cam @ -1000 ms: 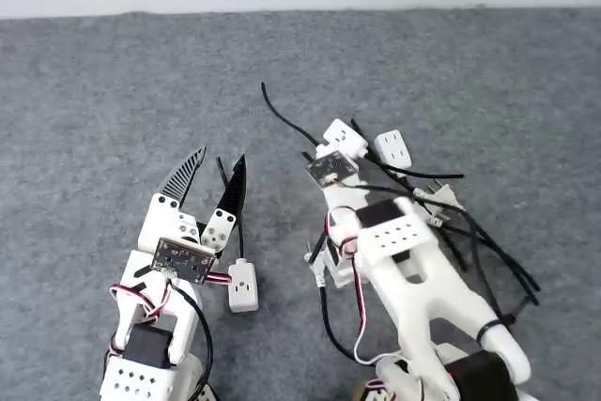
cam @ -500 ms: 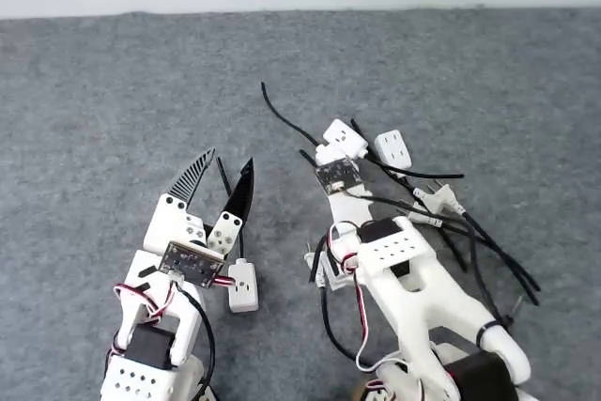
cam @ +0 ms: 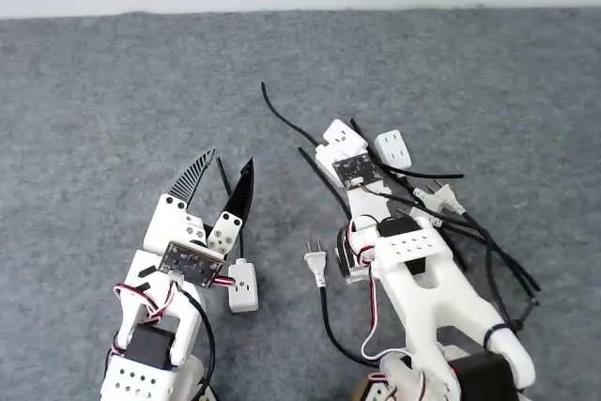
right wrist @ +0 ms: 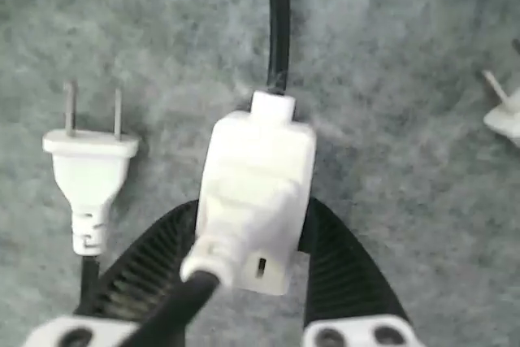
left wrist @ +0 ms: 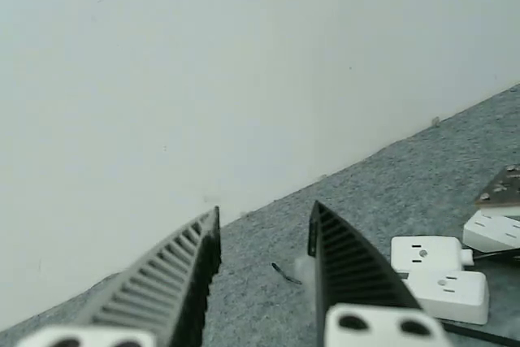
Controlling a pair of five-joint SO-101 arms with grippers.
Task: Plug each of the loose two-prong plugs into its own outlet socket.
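Black cables (cam: 432,176), loose plug (right wrist: 88,168) beside white socket (right wrist: 256,184) in right tool (right wrist: 253,213)

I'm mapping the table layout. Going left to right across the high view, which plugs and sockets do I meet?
Lone socket → left plug → middle socket → far socket → right plug.

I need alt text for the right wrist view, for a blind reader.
The right gripper holds a white socket between its black fingers, a black cable running from the socket's far end. A loose two-prong plug lies beside it on grey carpet.
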